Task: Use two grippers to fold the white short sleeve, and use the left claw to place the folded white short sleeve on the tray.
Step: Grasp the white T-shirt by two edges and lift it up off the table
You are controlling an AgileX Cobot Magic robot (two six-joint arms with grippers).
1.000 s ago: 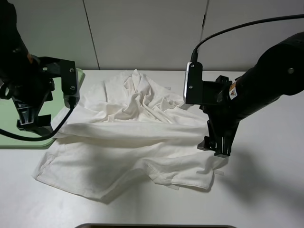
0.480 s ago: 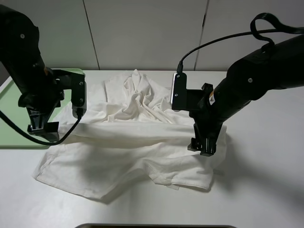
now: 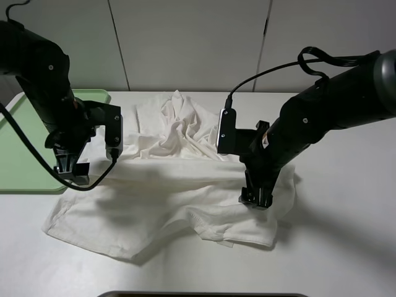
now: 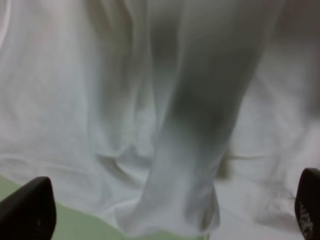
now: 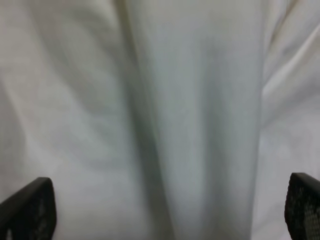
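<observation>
Near hem of the plain white wrinkled cotton T-shirt (image 3: 154,229) lies flat on the white tabletop (image 3: 346,260). Mid-cloth, a raised fold ridge runs between the black pincer left gripper (image 3: 69,176) and the black pincer right gripper (image 3: 255,199), both spread wide and gripping nothing. Risk: closing catches one layer only and skews the fold. The far heap is bunched, and the cloth edge reaches the pale green plastic tray (image 3: 18,148), where it may snag.

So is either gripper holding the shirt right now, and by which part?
Neither. The left gripper and right gripper are both open over the shirt, gripping nothing.
</observation>
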